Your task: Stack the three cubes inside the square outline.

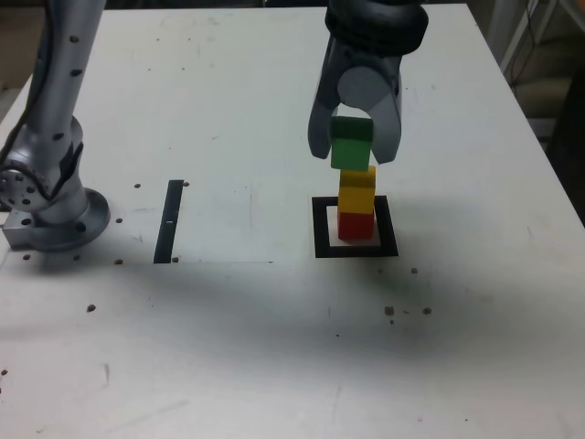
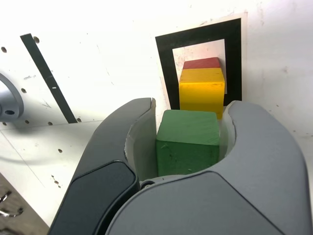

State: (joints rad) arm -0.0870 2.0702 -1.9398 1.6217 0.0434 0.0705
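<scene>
3 cubes: red, yellow and green, all gathered at the square outline on a pale table top.
Gripper: the grey gripper (image 1: 352,146) hangs above the outline, its 2 curved jaws drawn in against opposite sides of the green cube (image 1: 351,144); the wrist view shows the same gripper (image 2: 188,139) with that cube (image 2: 187,142) seated between the jaws.
Green cube: held in the air, directly over the 2 stacked cubes; in the exterior view its lower edge sits at the yellow cube's top, and whether the 2 touch cannot be told.
Yellow cube: the yellow cube (image 1: 357,188) rests squarely on top of the red one; in the wrist view the yellow cube (image 2: 201,93) hides most of the block below.
Red cube: the red cube (image 1: 356,225) stands on the pale centre of the marking, at the bottom of the stack; only a sliver of it (image 2: 201,63) shows in the wrist view.
Square outline: the thick black square outline (image 1: 320,229) frames the stack on all sides, and it (image 2: 166,68) appears partly hidden around the 2 lower cubes from the wrist.
Black strip: 1 thin black strip (image 1: 170,220) lies on the table well apart, toward the exterior view's left.
Arm base: the metal arm base (image 1: 55,215) stands at the exterior view's left edge, beside the strip.
Table: the white table (image 1: 274,347) is dotted with small dark holes.
</scene>
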